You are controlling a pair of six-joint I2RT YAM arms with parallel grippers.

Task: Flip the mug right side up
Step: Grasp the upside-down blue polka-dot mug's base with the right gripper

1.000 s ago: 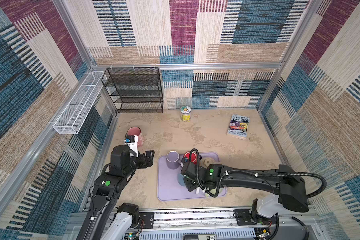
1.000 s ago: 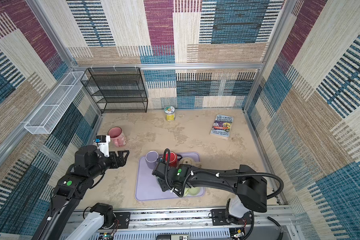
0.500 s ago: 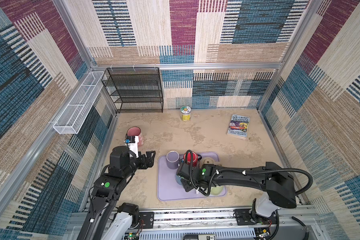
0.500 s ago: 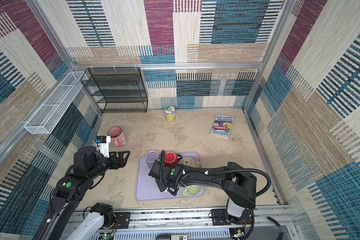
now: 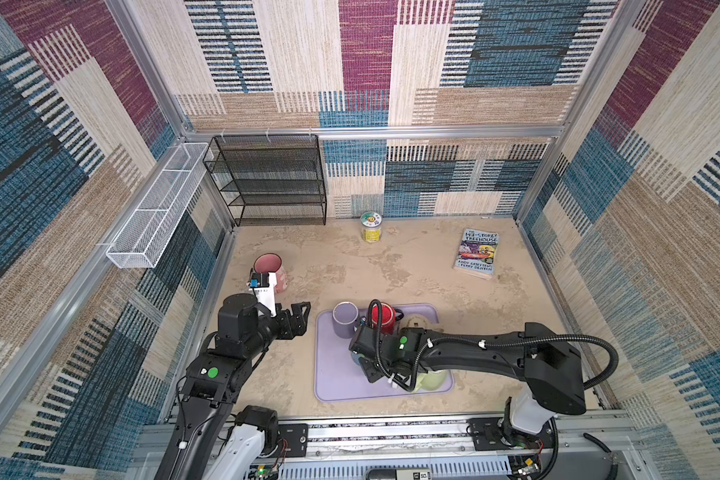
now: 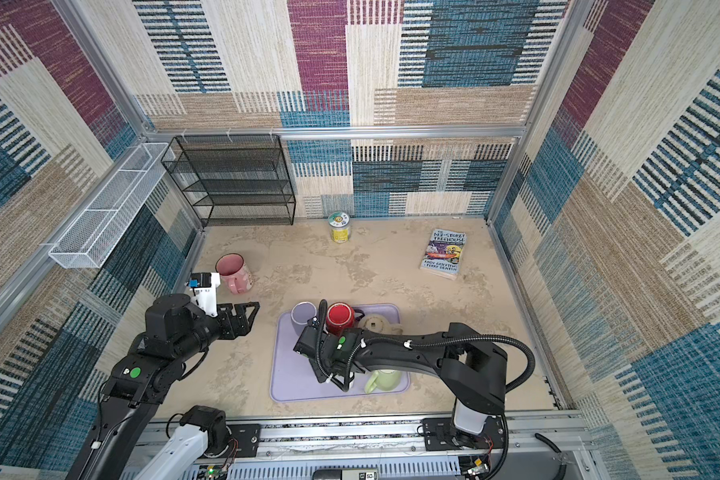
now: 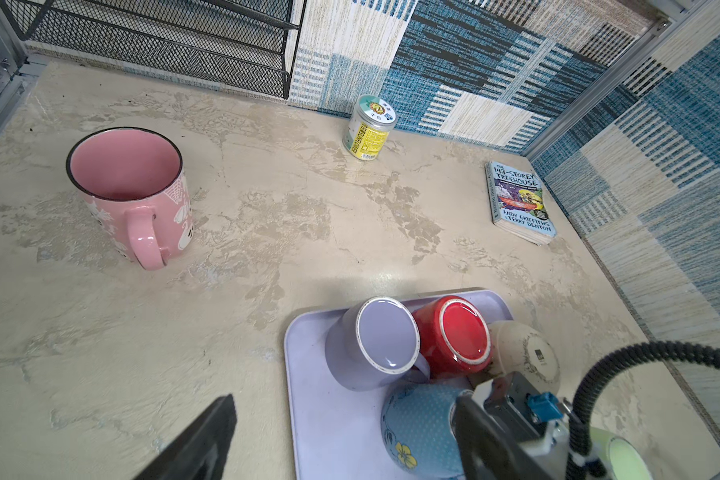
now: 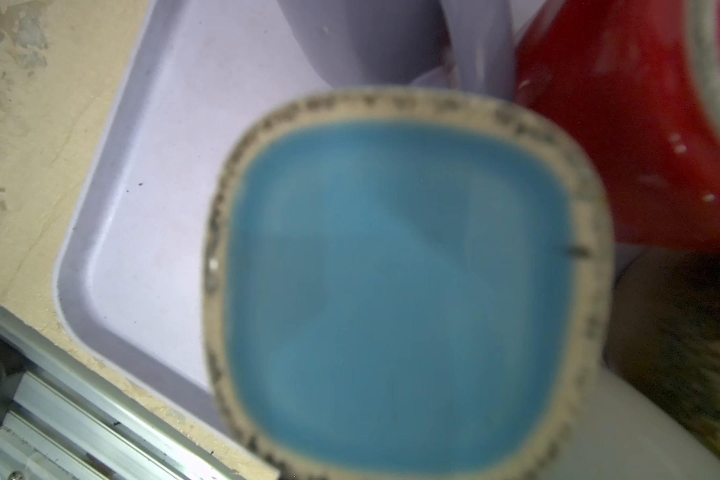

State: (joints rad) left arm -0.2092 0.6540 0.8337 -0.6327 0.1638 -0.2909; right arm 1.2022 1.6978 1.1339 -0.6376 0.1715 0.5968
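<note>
By the table's left edge, the left end effector [image 5: 302, 319] hangs with its fingers apart and nothing between them. It is beside the upright pink mug [image 7: 129, 187], probably parked out of the way. Near the front edge, the tray [image 5: 333, 386] carries several upturned mugs packed close together. The blue mug [image 7: 416, 428] stands base-up mid-tray, just in front of the lavender mug [image 7: 385, 340] and red mug [image 7: 460, 332]. The right end effector [image 5: 366, 368] is drawn together at its side, likely on the handle, though the grip itself is hidden. A handle hold would suit rolling it upright.

Dotted blue mug [image 7: 416, 430] (yellow flower)
</note>
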